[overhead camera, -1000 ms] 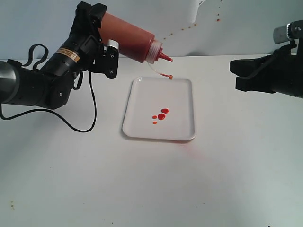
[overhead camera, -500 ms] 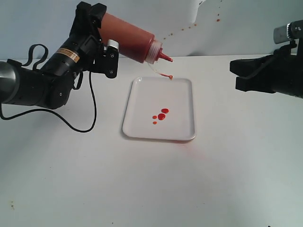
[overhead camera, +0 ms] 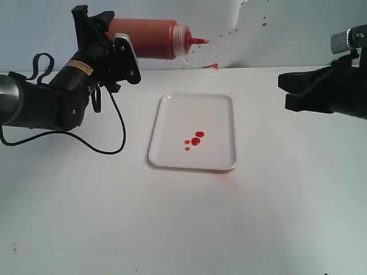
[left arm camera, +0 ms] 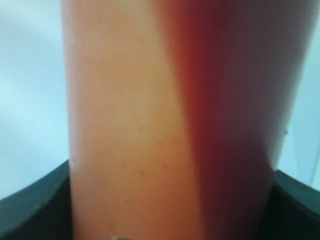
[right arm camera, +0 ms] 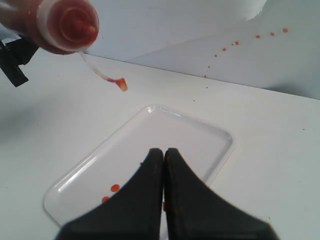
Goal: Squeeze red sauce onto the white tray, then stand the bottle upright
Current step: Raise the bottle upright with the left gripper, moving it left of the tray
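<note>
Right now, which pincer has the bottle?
The left pincer, gripping the bottle by its base, nozzle pointing sideways; the right pincer is shut and empty.

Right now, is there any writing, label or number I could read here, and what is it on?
On the left arm, a yellow sticker: dark print, too small to read.
On the bottle and the white tray: no writing visible.

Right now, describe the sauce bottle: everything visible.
The bottle is a translucent plastic cylinder, red-brown with sauce, with a paler shoulder and a red-smeared pointed nozzle. Its small cap dangles on a thin tether below the nozzle. It lies roughly level in the air, nozzle toward the right arm's side, up beyond the white tray. Only the left hand touches it, clamped around its base end.
</note>
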Motion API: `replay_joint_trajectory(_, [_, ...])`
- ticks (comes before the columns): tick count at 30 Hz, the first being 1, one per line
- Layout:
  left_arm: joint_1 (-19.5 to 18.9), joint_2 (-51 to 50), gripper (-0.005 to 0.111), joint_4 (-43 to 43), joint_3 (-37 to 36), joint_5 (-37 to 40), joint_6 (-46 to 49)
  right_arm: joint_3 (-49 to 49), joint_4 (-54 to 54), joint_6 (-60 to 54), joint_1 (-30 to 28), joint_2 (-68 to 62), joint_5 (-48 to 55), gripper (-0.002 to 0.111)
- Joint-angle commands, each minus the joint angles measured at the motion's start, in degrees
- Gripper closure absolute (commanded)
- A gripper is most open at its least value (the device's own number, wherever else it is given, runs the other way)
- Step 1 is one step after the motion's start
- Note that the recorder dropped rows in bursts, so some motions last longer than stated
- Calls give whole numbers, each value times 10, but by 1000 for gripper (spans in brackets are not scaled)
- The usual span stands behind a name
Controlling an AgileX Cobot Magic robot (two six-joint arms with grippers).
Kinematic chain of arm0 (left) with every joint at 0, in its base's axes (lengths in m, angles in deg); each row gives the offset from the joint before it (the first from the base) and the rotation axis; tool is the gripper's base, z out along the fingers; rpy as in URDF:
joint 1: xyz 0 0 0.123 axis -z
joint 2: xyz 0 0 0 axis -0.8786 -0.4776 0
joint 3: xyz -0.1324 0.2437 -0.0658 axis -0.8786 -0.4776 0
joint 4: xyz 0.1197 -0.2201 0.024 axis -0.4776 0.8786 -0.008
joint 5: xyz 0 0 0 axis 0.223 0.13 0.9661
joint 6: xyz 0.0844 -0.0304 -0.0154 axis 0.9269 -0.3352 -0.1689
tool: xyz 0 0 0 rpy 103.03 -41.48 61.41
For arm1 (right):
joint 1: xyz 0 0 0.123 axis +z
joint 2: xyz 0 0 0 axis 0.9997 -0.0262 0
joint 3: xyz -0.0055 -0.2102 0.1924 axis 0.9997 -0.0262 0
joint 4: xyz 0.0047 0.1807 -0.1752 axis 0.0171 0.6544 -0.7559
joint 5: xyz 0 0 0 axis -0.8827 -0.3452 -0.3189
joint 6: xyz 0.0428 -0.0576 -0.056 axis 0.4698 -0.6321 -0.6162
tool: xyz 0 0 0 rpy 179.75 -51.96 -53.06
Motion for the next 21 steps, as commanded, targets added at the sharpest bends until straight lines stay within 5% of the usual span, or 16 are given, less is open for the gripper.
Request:
replay_joint_trajectory(1, [2, 9, 107, 22, 1, 18, -81, -3, -3, 2, -3, 4, 3, 108])
replay_joint_trajectory(21, [2, 9, 107, 22, 1, 118, -139, -3, -53, 27, -3, 4, 5, 108])
